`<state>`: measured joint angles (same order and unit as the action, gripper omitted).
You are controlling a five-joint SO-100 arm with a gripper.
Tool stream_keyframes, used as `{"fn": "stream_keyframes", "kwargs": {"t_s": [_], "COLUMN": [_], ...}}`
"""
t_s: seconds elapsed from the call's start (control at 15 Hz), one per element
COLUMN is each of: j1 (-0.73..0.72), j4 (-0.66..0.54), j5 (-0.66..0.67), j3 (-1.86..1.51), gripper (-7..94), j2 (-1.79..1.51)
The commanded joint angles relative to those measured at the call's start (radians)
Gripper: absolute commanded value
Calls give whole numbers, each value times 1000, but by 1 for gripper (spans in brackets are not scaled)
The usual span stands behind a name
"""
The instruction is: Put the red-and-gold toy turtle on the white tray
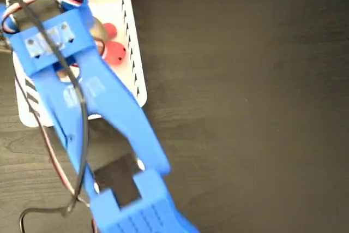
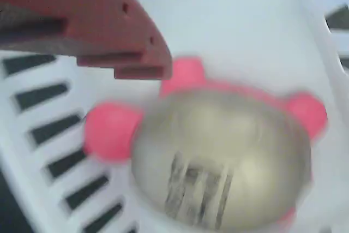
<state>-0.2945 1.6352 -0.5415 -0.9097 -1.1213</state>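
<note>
- Closest in the wrist view: one dark red finger (image 2: 109, 31) of the jaws, raised above and beside the red-and-gold toy turtle (image 2: 218, 156), not touching it as far as can be told.
- Second finger out of frame; whether the jaws stand apart or together cannot be told.
- Turtle lying shell-up on the floor of the white tray (image 2: 229, 20), close to a slotted wall; blurred, black mark facing the camera.
- Farther out, in the fixed view: blue arm (image 1: 103, 102) over the tray (image 1: 136, 75) on the dark table (image 1: 245, 107), red head and one foot peeking out beside it.
- Placement judged done; only pulling the arm clear seems left.
</note>
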Motion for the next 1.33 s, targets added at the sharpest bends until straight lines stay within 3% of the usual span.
{"fn": "stream_keyframes", "kwargs": {"t_s": [0.0,0.2,0.33,0.47,0.8,1.07,1.27], "j1": [25,58,81,127,181,227,264], "j4": [17,20,15,-121,-322,-495,-554], "j5": [23,106,190,285,454,486,502], "j3": [61,-28,-172,-474,-1055,-1531,-1732], "gripper": [18,0,0,0,0,0,0], "j2": [-187,-331,-499,-795,-1266,-1568,-1701]}}
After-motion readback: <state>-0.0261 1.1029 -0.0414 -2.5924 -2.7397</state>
